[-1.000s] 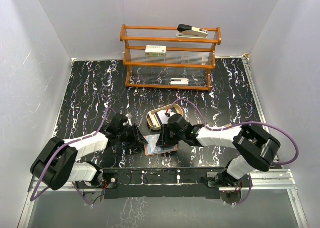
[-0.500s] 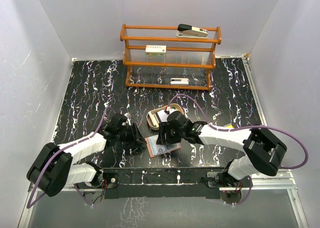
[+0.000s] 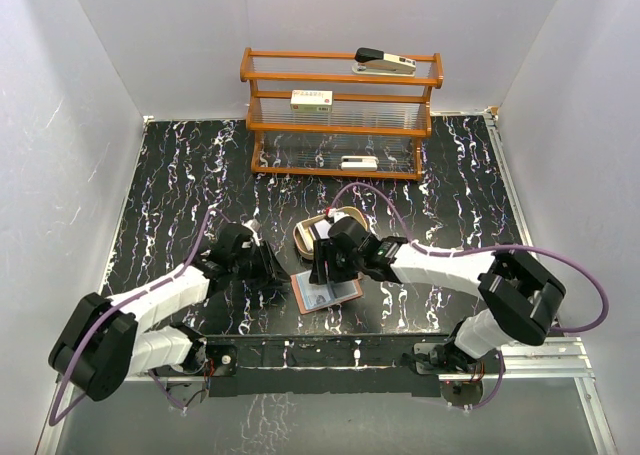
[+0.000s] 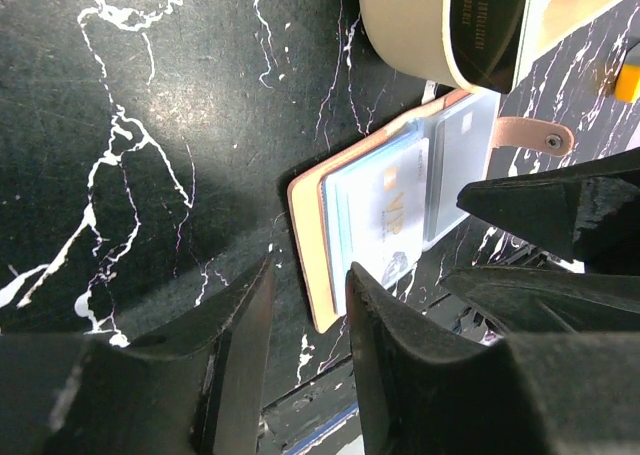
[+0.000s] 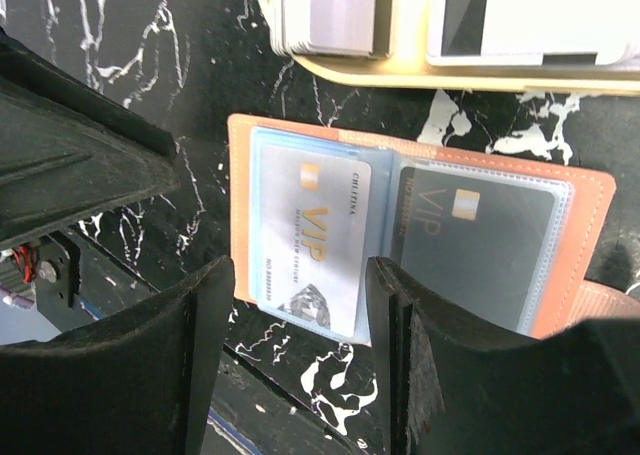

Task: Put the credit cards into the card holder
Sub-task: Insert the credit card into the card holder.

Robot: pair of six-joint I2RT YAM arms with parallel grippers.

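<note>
Right tool hangs over the open card holder, jaws apart, empty — a silvery card and a dark card sit in its pockets. Left tool, narrowly parted and empty, sits at the holder's left edge, probably to steady it — spare cards lie in the tray just beyond it.

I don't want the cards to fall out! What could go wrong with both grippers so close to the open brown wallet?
The open right gripper hangs over the reddish-brown leather wallet; coming down, it might drag the silvery plastic card out. The left gripper sits beside the wallet's edge and could shove it.
</note>
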